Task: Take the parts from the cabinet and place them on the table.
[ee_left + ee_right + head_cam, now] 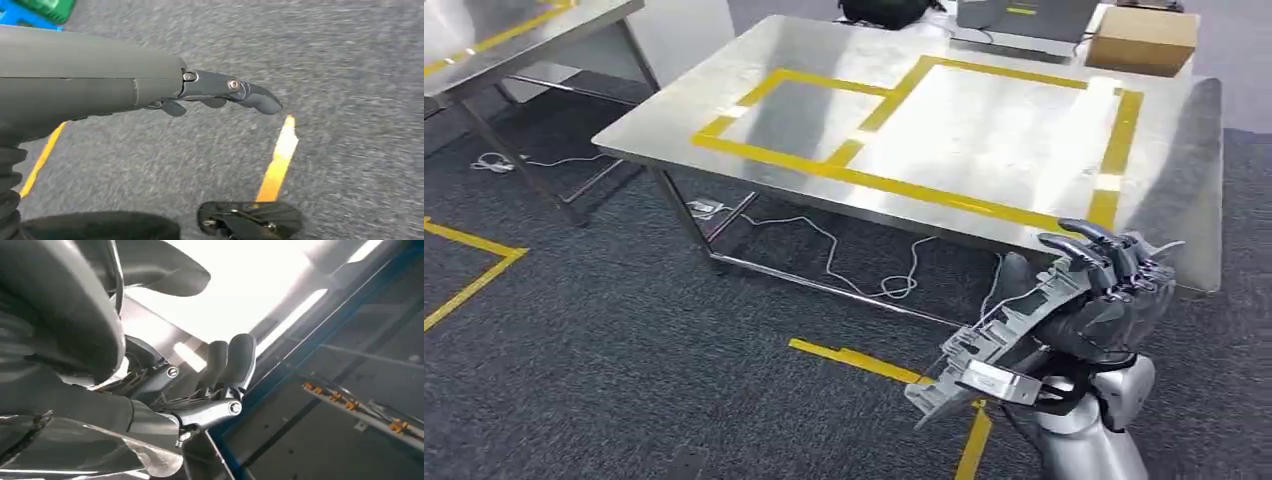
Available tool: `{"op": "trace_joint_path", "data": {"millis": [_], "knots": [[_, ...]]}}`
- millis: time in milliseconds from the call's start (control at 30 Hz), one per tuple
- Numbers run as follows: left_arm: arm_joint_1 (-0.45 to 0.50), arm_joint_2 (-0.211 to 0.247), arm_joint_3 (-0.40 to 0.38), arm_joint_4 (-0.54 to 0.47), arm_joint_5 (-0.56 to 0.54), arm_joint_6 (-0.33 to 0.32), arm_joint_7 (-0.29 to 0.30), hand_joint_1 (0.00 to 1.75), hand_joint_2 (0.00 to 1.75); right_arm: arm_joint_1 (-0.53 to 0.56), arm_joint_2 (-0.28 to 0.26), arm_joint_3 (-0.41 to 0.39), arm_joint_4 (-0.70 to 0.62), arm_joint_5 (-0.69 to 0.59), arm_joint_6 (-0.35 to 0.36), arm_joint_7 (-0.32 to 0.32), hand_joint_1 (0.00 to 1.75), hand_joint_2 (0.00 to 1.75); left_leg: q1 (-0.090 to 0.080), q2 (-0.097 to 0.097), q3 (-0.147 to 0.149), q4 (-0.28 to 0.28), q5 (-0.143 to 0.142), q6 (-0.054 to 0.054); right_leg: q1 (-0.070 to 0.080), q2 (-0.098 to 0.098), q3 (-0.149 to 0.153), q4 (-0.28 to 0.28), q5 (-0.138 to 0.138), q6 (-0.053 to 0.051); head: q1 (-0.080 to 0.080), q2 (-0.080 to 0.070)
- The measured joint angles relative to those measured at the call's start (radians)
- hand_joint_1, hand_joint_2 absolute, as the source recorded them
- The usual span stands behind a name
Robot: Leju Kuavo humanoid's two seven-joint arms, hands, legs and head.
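Observation:
My right hand point(1104, 300) grips a long silver metal part point(999, 335) in the head view, low at the right, in front of the steel table's near edge. The part slants down to the left from the fingers. From the right wrist, the same hand point(220, 385) has its fingers curled around the shiny part point(150, 335). The steel table point(1164, 180) carries yellow tape rectangles point(874, 120) on its top. My left hand point(220, 92) hangs over grey carpet with its fingers loosely bent and nothing in them.
A cardboard box point(1144, 40) and dark gear point(884, 10) sit at the table's far edge. A second steel table point(514, 30) stands at the far left. White cables point(854, 260) trail on the carpet under the table. Yellow floor tape point(864, 362) runs near my feet.

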Motion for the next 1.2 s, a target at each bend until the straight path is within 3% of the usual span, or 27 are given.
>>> {"op": "trace_joint_path", "data": {"millis": [33,100,133,167,200,233,267,300,333,367,400,467,500,533,633,667,700,733,800,833,867,900,1000,1033,1133,1200], "knots": [[0.000,-0.001,0.000,0.000,0.000,0.000,0.000,0.00,1.75,-0.002,0.000,0.000,0.000,0.000,0.000,0.005,1.75,1.75,0.005,0.003,0.006,-0.025,-0.002,0.000,0.000,0.016,-0.006,0.005,0.002,0.006,0.001,0.000],[-0.003,-0.001,0.000,0.000,0.000,-0.001,0.000,0.00,1.75,-0.004,-0.002,-0.001,0.000,0.005,0.000,0.024,1.75,1.75,-0.001,0.017,0.008,-0.028,-0.011,-0.001,-0.009,0.034,-0.019,0.000,0.011,0.020,0.001,0.000],[-0.003,-0.002,0.000,0.000,0.001,-0.002,0.000,0.00,1.75,-0.004,-0.003,-0.002,-0.001,0.007,0.000,0.035,1.75,1.75,0.000,0.027,0.009,-0.032,-0.007,0.004,-0.008,0.045,-0.021,-0.004,0.015,0.027,-0.002,0.000],[-0.005,-0.005,0.000,0.000,0.000,-0.003,-0.001,0.00,1.75,-0.006,-0.007,-0.002,-0.003,0.010,0.000,0.040,1.75,1.75,0.010,0.046,0.011,-0.044,-0.001,0.012,-0.008,0.032,-0.031,0.003,0.006,0.030,-0.001,0.000],[-0.005,-0.004,0.000,0.000,0.001,-0.003,-0.001,0.00,1.75,-0.011,-0.011,-0.002,-0.006,0.011,0.000,0.051,1.75,1.75,0.008,0.057,0.013,-0.046,0.000,0.016,0.001,-0.031,-0.043,0.027,-0.013,0.033,0.006,0.000],[-0.005,-0.005,0.000,0.000,0.000,-0.003,-0.002,0.00,1.75,-0.021,-0.016,-0.002,-0.006,0.013,0.000,0.056,1.75,1.75,0.006,0.069,0.013,-0.046,0.000,0.018,0.000,-0.073,-0.071,0.086,-0.045,0.037,0.014,0.000],[-0.003,-0.007,0.000,0.000,0.001,-0.004,-0.002,0.00,1.75,-0.026,-0.017,-0.002,-0.005,0.014,0.000,0.066,1.75,1.75,0.005,0.085,0.012,-0.045,-0.001,0.020,-0.001,-0.095,-0.114,0.176,-0.086,0.040,0.011,0.000],[-0.001,-0.006,0.000,0.000,0.002,-0.006,-0.002,0.00,1.75,-0.026,-0.019,-0.002,-0.005,0.015,0.000,0.076,1.75,1.75,0.004,0.101,0.012,-0.045,-0.002,0.020,-0.001,-0.102,-0.151,0.255,-0.116,0.043,0.012,0.000],[0.000,-0.005,0.000,0.000,0.004,-0.006,-0.002,0.00,1.75,-0.026,-0.024,-0.002,-0.005,0.015,0.000,0.084,1.75,1.75,0.004,0.116,0.012,-0.045,-0.002,0.020,-0.001,-0.103,-0.175,0.306,-0.127,0.046,0.012,0.000],[0.000,-0.005,0.000,0.000,0.005,-0.006,-0.002,0.00,1.75,-0.026,-0.029,-0.002,-0.004,0.015,0.000,0.088,1.75,1.75,0.004,0.129,0.013,-0.045,-0.003,0.020,-0.002,-0.105,-0.176,0.305,-0.112,0.047,0.013,0.000],[-0.001,-0.006,0.000,0.000,0.005,-0.006,-0.002,0.00,1.75,-0.028,-0.032,-0.002,-0.003,0.016,0.000,0.088,1.75,1.75,0.004,0.141,0.014,-0.045,-0.004,0.019,-0.002,-0.109,-0.151,0.260,-0.079,0.047,0.012,0.000],[-0.003,-0.008,0.000,0.000,0.005,-0.006,-0.002,0.00,1.75,-0.034,-0.036,-0.002,-0.003,0.022,0.000,0.090,1.75,1.75,0.004,0.153,0.019,-0.044,-0.008,0.012,-0.002,-0.129,-0.051,0.078,0.001,0.043,0.012,0.000],[-0.004,-0.008,0.000,0.000,0.005,-0.008,-0.002,0.00,1.75,-0.038,-0.038,-0.002,-0.003,0.033,0.000,0.098,1.75,1.75,0.002,0.157,0.020,-0.044,-0.010,0.008,-0.001,-0.147,-0.019,0.014,0.002,0.043,0.013,0.000],[-0.006,-0.008,0.000,0.000,0.005,-0.008,-0.002,0.00,1.75,-0.043,-0.040,-0.001,-0.002,0.053,0.000,0.108,1.75,1.75,-0.007,0.160,0.015,-0.037,-0.013,0.000,0.004,-0.143,0.004,-0.008,-0.007,0.035,0.012,0.000],[-0.007,-0.007,0.000,0.000,0.007,-0.006,0.014,0.00,1.75,-0.053,-0.067,-0.002,0.010,0.079,0.000,0.149,1.75,1.75,-0.006,0.170,0.019,-0.043,-0.007,-0.011,0.007,-0.136,-0.004,0.000,-0.006,0.018,0.010,0.000],[-0.007,-0.006,0.000,0.000,0.007,-0.006,0.018,0.00,1.75,-0.062,-0.075,-0.003,0.014,0.086,0.000,0.162,1.75,1.75,-0.005,0.167,0.018,-0.040,-0.013,-0.018,0.001,-0.133,-0.002,-0.005,-0.002,0.011,0.010,0.000],[-0.007,-0.006,0.000,0.000,0.007,-0.006,0.019,0.00,1.75,-0.074,-0.082,-0.003,0.017,0.090,0.000,0.166,1.75,1.75,-0.002,0.136,0.012,-0.024,-0.029,-0.024,-0.001,-0.129,-0.002,-0.005,0.000,0.008,0.008,0.000],[-0.007,-0.005,0.000,0.000,0.007,-0.006,0.020,0.00,1.75,-0.092,-0.092,-0.005,0.021,0.093,0.000,0.177,1.75,1.75,-0.001,0.115,-0.007,0.023,-0.060,-0.026,-0.002,-0.127,-0.002,-0.005,0.000,0.003,0.003,0.000],[-0.004,-0.002,0.000,0.000,0.008,-0.006,0.026,0.00,1.75,-0.131,-0.124,-0.008,0.031,0.087,0.000,0.205,1.75,1.75,-0.002,0.098,-0.084,0.189,-0.137,-0.027,0.001,-0.118,-0.003,-0.005,0.000,-0.003,0.000,0.000],[-0.002,0.000,0.000,0.000,0.008,-0.006,0.029,0.00,1.75,-0.148,-0.147,-0.008,0.035,0.079,0.001,0.222,1.75,1.75,-0.002,0.095,-0.113,0.249,-0.152,-0.025,0.003,-0.114,-0.002,-0.005,0.000,-0.004,0.000,0.000],[0.001,0.000,0.000,0.000,0.009,-0.007,0.032,0.00,1.75,-0.164,-0.169,-0.008,0.040,0.071,0.002,0.241,1.75,1.75,-0.002,0.094,-0.123,0.265,-0.143,-0.022,0.005,-0.109,-0.002,-0.005,0.000,-0.004,0.001,0.000],[0.003,0.000,0.000,0.000,0.010,-0.008,0.034,0.00,1.75,-0.181,-0.185,-0.008,0.044,0.065,0.005,0.256,1.75,1.75,-0.003,0.093,-0.114,0.240,-0.114,-0.018,0.006,-0.103,-0.001,-0.004,0.000,-0.004,0.000,0.000],[0.002,0.004,0.000,0.000,0.011,-0.009,0.034,0.00,1.75,-0.238,-0.228,-0.009,0.057,0.062,0.023,0.288,1.75,1.75,-0.011,0.085,-0.019,0.012,0.021,0.013,0.011,-0.090,0.005,-0.004,0.000,-0.004,0.000,0.000],[0.000,0.009,0.000,0.000,0.013,-0.011,0.034,0.00,1.75,-0.259,-0.242,-0.009,0.063,0.061,0.031,0.297,1.75,1.75,-0.014,0.082,-0.010,-0.007,0.011,0.023,0.017,-0.089,0.001,-0.001,0.000,0.000,0.002,0.000],[-0.001,0.008,0.000,0.000,0.022,-0.020,0.035,0.00,1.75,-0.325,-0.289,-0.009,0.085,0.044,0.059,0.327,1.75,1.75,-0.020,0.082,-0.008,-0.029,0.006,0.023,0.008,-0.085,-0.011,-0.004,0.009,0.015,-0.002,0.000],[0.000,0.008,0.000,0.000,0.023,-0.020,0.037,0.00,1.75,-0.349,-0.319,-0.009,0.095,0.030,0.069,0.335,1.75,1.75,-0.008,0.087,0.001,-0.051,0.018,0.025,0.009,-0.089,-0.021,0.006,-0.005,0.022,-0.002,0.000]]}}
